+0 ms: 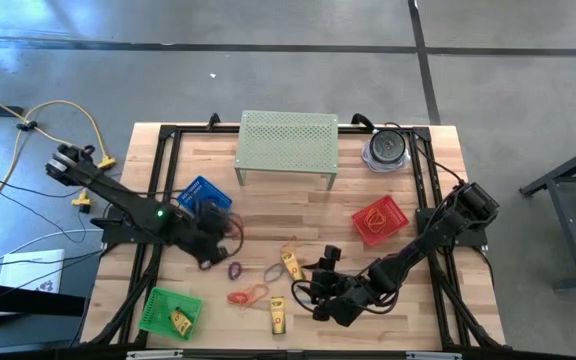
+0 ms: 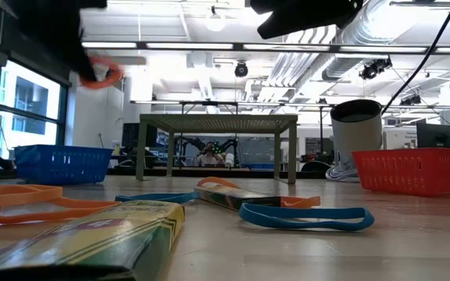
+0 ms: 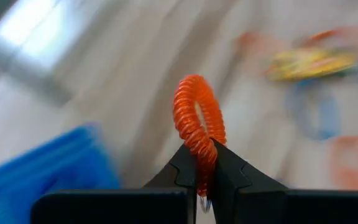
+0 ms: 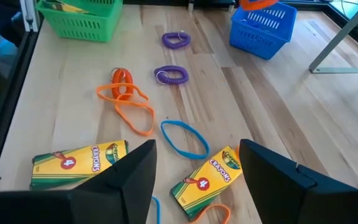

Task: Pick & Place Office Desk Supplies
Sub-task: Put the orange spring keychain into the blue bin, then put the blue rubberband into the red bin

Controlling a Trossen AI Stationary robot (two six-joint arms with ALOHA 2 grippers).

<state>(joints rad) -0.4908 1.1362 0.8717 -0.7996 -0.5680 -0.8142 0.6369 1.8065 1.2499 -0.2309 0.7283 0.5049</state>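
My left gripper [image 3: 202,155] is shut on an orange coiled loop [image 3: 194,115]. It hangs above the table beside the blue basket [image 1: 203,192], and the loop also shows high up in the low view [image 2: 100,75]. My right gripper [image 4: 197,177] stands open above the table's near middle [image 1: 315,288], with nothing between its fingers. Below it lie a yellow crayon box [image 4: 207,180] and a blue loop [image 4: 184,138]. Another crayon box [image 4: 79,163], orange loops [image 4: 126,102] and two purple coils [image 4: 171,76] lie flat on the wood. My left gripper pinches one side of the orange coil's ring [image 3: 204,163] between its two fingers. The rest of the ring stands out past the fingertips. The fingers slant downward, and the coil is lifted clear of the table.
A pale green perforated stand [image 1: 288,145] stands at the far middle, with a dark round container [image 1: 386,150] to its right. A red basket [image 1: 380,220] holds a loop at the right. The green basket [image 1: 171,312] at the near left holds a crayon box.
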